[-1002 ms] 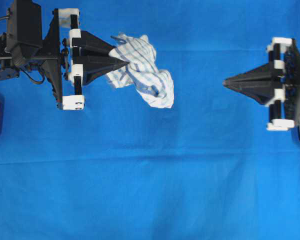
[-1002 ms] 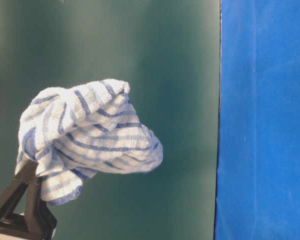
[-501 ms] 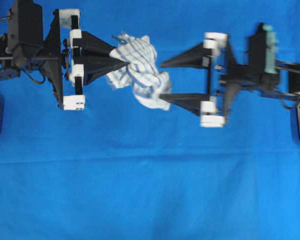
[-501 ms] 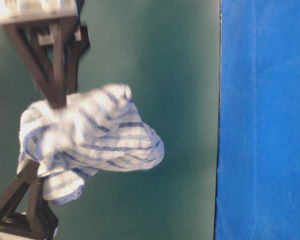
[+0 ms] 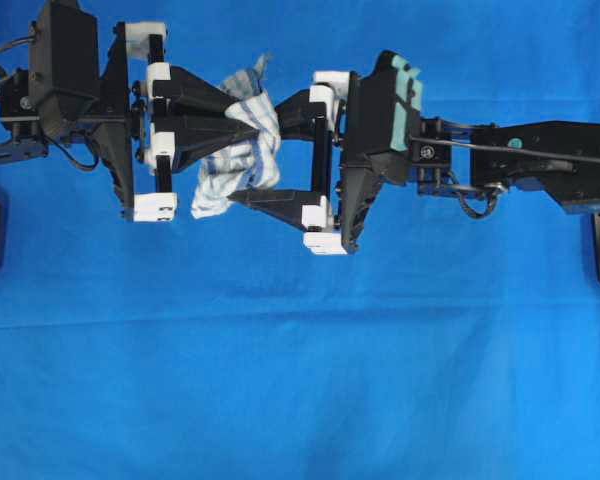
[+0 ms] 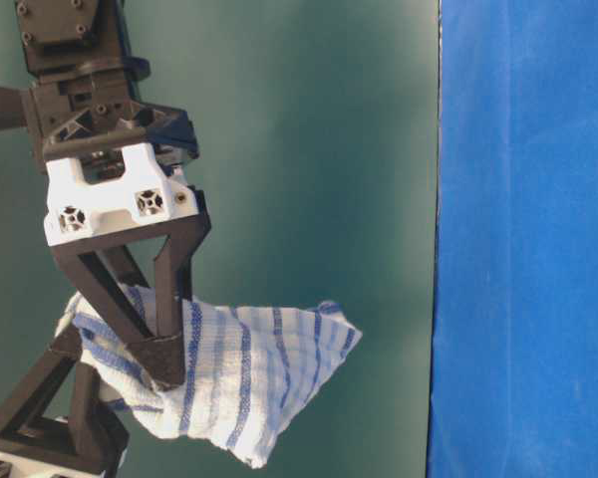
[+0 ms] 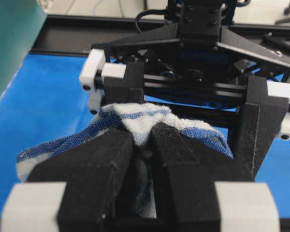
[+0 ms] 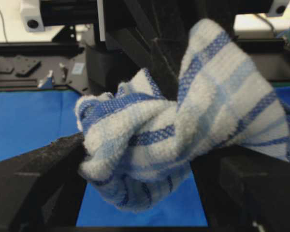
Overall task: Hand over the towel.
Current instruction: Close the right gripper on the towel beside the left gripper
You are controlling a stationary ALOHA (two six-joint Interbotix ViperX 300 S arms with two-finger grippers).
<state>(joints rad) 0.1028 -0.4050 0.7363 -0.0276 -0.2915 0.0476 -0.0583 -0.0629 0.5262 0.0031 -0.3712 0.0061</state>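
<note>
Above the blue cloth (image 5: 300, 380) that covers the surface, left of centre in the overhead view: one towel (image 5: 242, 150), white with blue stripes, bunched and held clear of the cloth between the two grippers.

Left gripper (image 5: 248, 122): jaws clenched on the towel, pinching a fold of it, as the left wrist view shows at close range (image 7: 144, 137).

Right gripper (image 5: 252, 150): reaching across from the right, jaws apart, one on each side of the towel. The right wrist view shows the fabric (image 8: 183, 125) filling the gap between them; whether the jaws press on it is hard to tell there, though they appear released.

The two grippers face each other head-on, their tips overlapping around the towel.

From table level, the towel (image 6: 239, 378) hangs in a loose flap, one corner drooping low, with the right gripper (image 6: 154, 339) in front of it and hiding part of it. Behind: a dark green backdrop (image 6: 309, 149).

Right arm (image 5: 540, 165): stretched along the upper part of the overhead view.
</note>
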